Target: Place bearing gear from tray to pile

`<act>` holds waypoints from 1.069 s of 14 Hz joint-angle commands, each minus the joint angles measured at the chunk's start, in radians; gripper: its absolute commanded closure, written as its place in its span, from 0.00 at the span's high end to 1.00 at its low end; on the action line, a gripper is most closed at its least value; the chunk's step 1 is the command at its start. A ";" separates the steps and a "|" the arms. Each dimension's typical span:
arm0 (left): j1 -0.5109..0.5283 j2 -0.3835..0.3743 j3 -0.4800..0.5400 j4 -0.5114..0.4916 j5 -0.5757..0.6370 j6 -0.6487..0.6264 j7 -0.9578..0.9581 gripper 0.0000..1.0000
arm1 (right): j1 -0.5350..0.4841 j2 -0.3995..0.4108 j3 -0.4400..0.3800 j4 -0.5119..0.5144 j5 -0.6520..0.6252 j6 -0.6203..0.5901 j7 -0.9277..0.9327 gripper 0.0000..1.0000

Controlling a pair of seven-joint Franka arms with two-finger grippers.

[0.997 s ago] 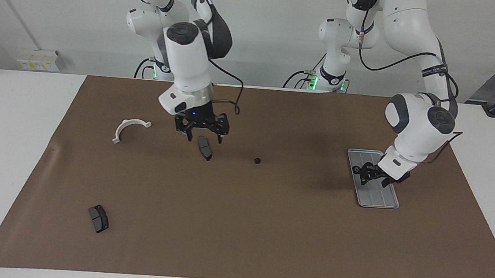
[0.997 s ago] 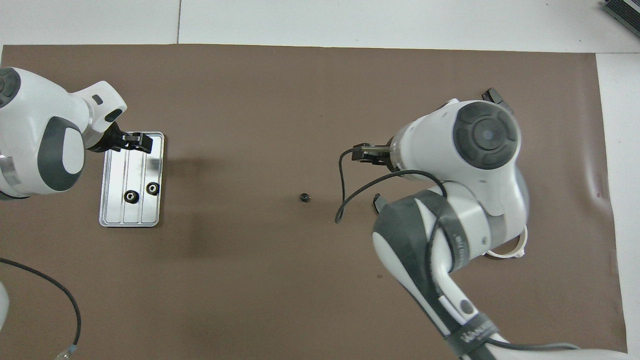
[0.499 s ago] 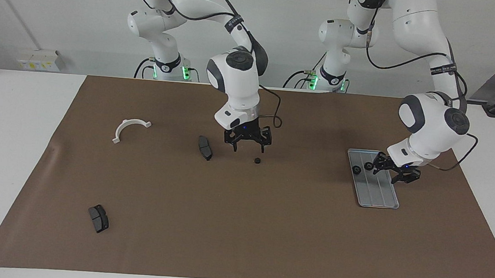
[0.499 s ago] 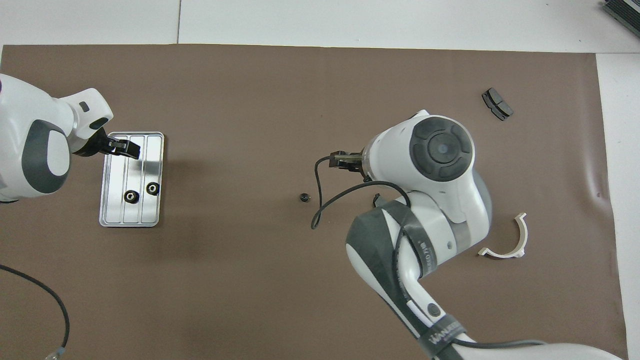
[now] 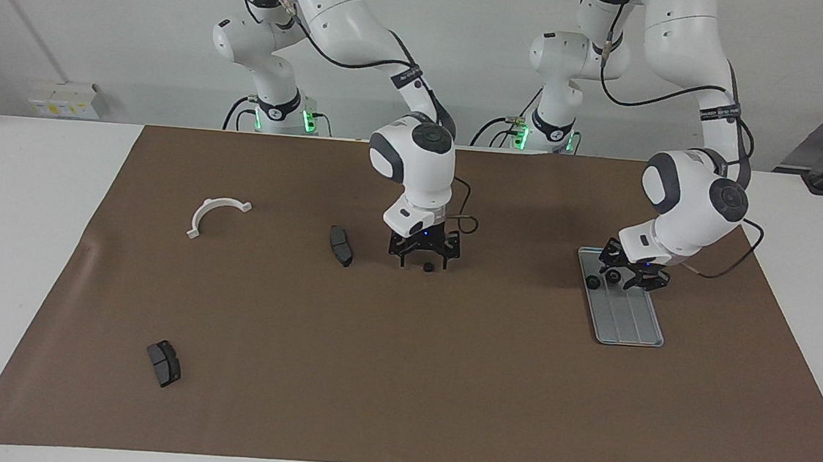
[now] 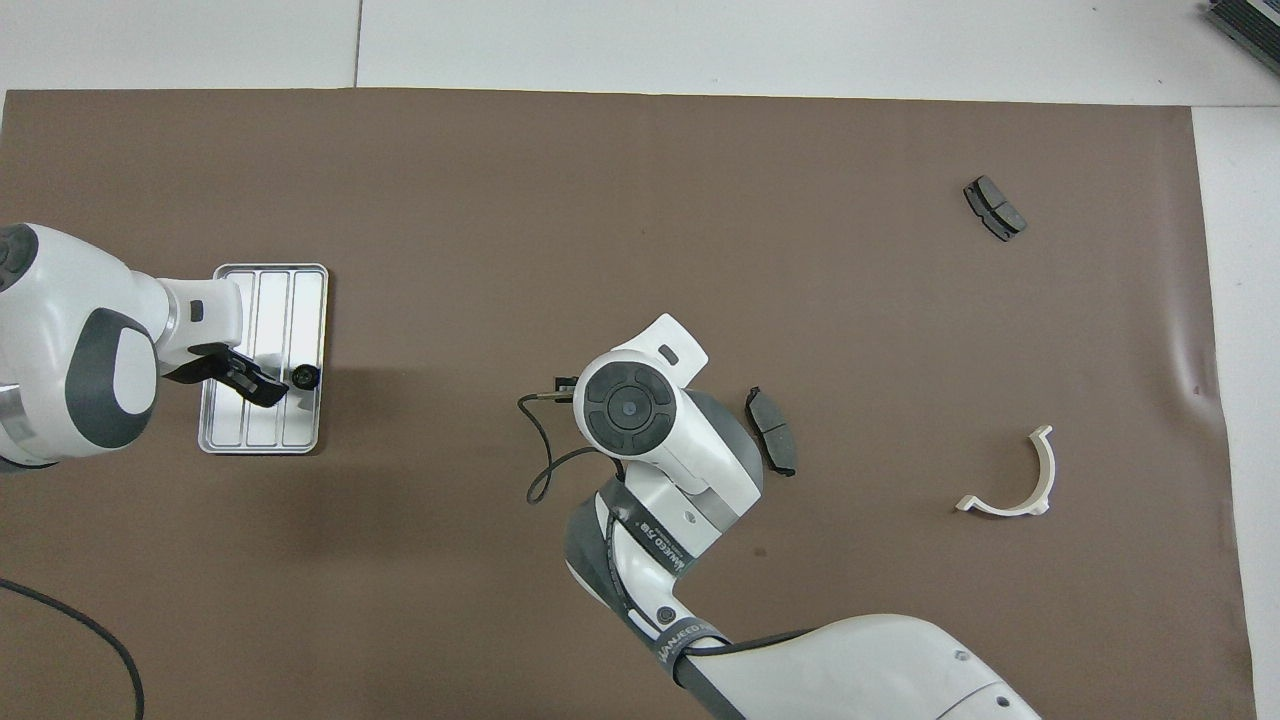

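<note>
right gripper (image 5: 424,263) open astride a gear (image 5: 427,267); left gripper (image 5: 627,277) over the tray (image 5: 632,325)

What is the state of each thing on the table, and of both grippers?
Right gripper: open, fingertips either side of the mat gear.
Mat gear: lying on the mat, not gripped.
Left gripper: low over the tray.
Tray: flat on the mat.
Tray gear: lying free in the tray.
Brake pads: lying apart, untouched.
White bracket: lying untouched.
</note>
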 commanded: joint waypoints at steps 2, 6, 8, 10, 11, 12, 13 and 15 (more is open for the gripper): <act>-0.011 -0.044 0.011 -0.065 0.010 0.035 0.048 0.60 | 0.023 0.008 -0.004 0.002 -0.029 0.009 0.021 1.00; 0.005 -0.055 0.011 -0.107 0.011 0.091 0.097 0.58 | 0.032 0.009 -0.004 -0.004 -0.051 0.005 0.021 0.80; 0.009 -0.055 0.012 -0.107 0.010 0.101 0.106 0.57 | 0.029 0.009 -0.005 -0.005 -0.098 0.005 0.020 0.74; 0.009 -0.054 0.014 -0.107 0.011 0.119 0.111 0.52 | 0.028 0.009 -0.004 -0.005 -0.115 0.016 0.021 0.74; 0.012 -0.052 0.015 -0.107 0.011 0.121 0.122 0.50 | 0.025 0.011 -0.004 -0.002 -0.127 0.022 0.021 0.74; 0.023 -0.052 0.014 -0.107 0.011 0.127 0.125 0.48 | 0.023 0.011 -0.004 0.001 -0.132 0.022 0.021 0.74; 0.023 -0.052 0.014 -0.107 0.011 0.127 0.125 0.46 | 0.023 0.011 -0.004 -0.001 -0.132 0.022 0.020 0.73; 0.023 -0.052 0.014 -0.107 0.011 0.127 0.125 0.35 | 0.025 0.012 -0.004 -0.004 -0.132 0.031 0.021 0.68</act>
